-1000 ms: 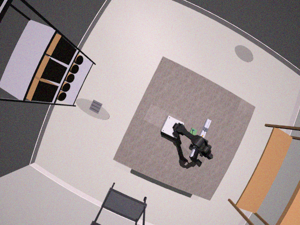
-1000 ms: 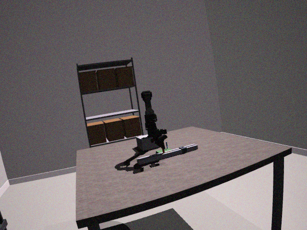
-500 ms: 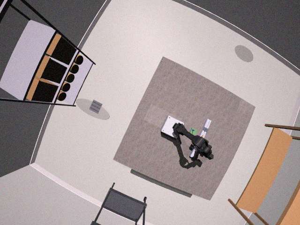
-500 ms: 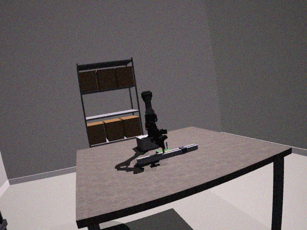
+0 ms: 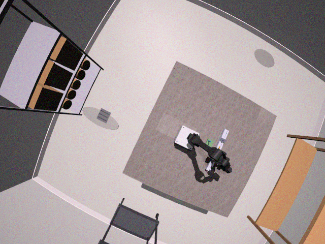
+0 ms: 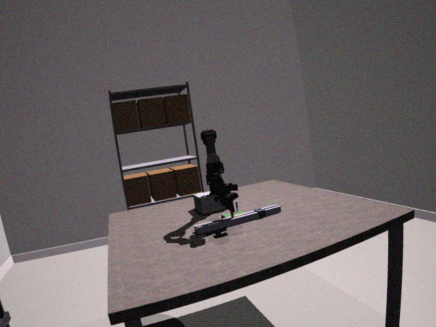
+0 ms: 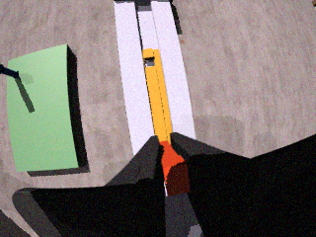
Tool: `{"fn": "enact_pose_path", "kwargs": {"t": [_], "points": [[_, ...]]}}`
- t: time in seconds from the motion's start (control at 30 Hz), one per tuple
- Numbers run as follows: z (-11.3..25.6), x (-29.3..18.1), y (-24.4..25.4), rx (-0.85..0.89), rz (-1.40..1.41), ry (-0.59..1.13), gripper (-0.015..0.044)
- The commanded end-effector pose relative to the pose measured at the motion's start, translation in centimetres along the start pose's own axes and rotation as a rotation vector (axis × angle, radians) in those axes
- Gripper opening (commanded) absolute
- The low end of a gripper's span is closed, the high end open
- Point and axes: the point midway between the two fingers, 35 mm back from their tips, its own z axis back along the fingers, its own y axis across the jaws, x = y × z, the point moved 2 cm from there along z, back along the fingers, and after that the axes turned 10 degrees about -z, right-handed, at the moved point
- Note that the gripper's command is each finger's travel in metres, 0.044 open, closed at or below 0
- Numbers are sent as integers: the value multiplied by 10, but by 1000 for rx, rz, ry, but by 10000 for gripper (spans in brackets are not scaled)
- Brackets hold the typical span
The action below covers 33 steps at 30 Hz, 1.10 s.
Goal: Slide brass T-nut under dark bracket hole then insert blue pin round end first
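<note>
Pincer (image 5: 211, 168) (image 6: 232, 214) (image 7: 164, 141) nearly closed, clamped on the orange handle (image 6: 232, 213) (image 7: 173, 160), above the aluminum rail (image 5: 224, 134) (image 6: 242, 218) (image 7: 130, 79).

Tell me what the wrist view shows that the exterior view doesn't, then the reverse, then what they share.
Only the wrist view: the small hole near the far end of the brass T-nut, and the orange handle clearly between the closed jaws.

Only the exterior view: the shelf rack with its boxes, and the table's dark legs.

Both: the aluminum rail, the dark bracket, the green tray and the blue pin.
</note>
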Motion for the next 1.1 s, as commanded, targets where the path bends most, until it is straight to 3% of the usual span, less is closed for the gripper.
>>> {"fn": "enact_pose_path", "kwargs": {"t": [0.0, 1.07], "points": [[1, 0, -2, 3, -3, 4, -150], [1, 1, -7, 63, -23, 14, -150]]}}
